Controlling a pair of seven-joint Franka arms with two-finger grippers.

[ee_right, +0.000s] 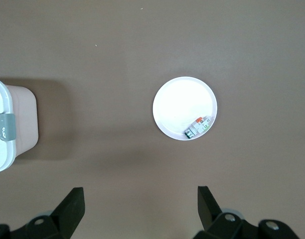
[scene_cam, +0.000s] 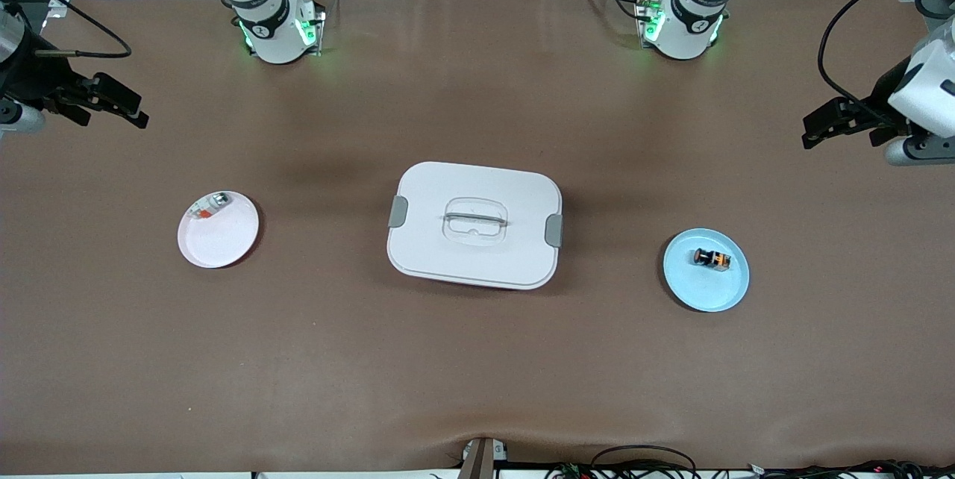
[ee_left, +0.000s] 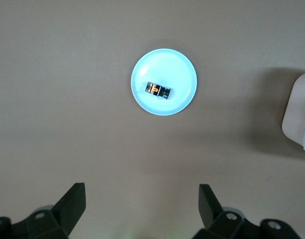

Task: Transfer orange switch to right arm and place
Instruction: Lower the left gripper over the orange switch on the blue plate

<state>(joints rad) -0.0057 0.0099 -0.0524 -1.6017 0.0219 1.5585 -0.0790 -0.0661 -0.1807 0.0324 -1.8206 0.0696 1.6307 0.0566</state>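
The table (scene_cam: 477, 374) lies broad and bare around me, so either arm has free room to descend. The lidded white box (scene_cam: 474, 225) sits midway between my grippers, a fair meeting spot. My left gripper (ee_left: 141, 201) hangs high, jaws wide apart, over bare table beside the blue plate (scene_cam: 709, 289), where the orange switch (scene_cam: 711, 258) lies on its side. My right gripper (ee_right: 140, 201) waits, likewise spread, beside the white plate (scene_cam: 216, 244).

From high above, facing the two arm bases, we see the whole desk (scene_cam: 477, 359) around the white box (scene_cam: 474, 225). Each wrist camera looks straight down from well above: the left takes in the blue plate (ee_left: 164, 82) and the box's edge (ee_left: 298, 114), the right the pink plate (ee_right: 185, 108) and the box's other end (ee_right: 8, 129).
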